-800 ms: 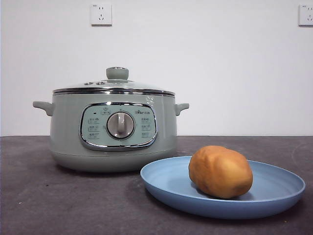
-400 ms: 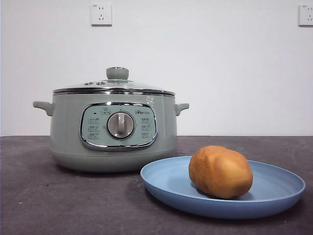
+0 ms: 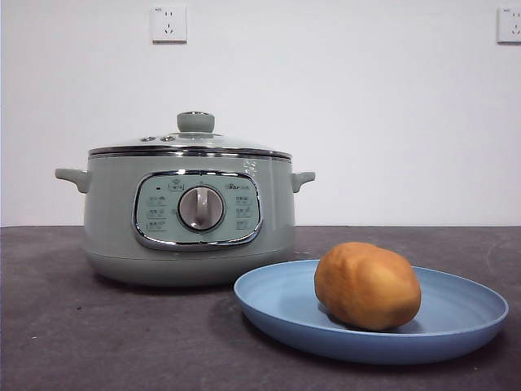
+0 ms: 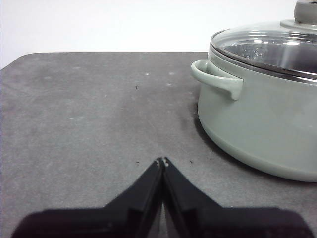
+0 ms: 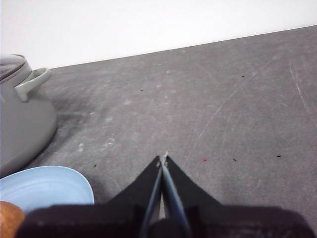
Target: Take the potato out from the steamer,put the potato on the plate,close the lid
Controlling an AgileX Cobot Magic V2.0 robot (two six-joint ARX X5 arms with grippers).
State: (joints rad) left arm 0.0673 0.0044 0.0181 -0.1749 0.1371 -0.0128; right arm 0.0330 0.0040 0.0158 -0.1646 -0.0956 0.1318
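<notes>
The orange-brown potato (image 3: 367, 285) lies on the light-blue plate (image 3: 277, 305) at the front right of the table. Behind and to the left stands the sage-green steamer (image 3: 189, 213) with the glass lid (image 3: 192, 140) sitting closed on it. My left gripper (image 4: 162, 161) is shut and empty, low over the bare table beside the steamer's handle (image 4: 218, 79). My right gripper (image 5: 163, 158) is also shut and empty, off to the side of the plate (image 5: 44, 186); a sliver of potato (image 5: 9, 214) shows at that picture's edge. Neither arm shows in the front view.
The dark grey table (image 3: 81, 326) runs back to a white wall with two sockets (image 3: 168, 24). The steamer's side handles (image 3: 303, 179) stick out left and right.
</notes>
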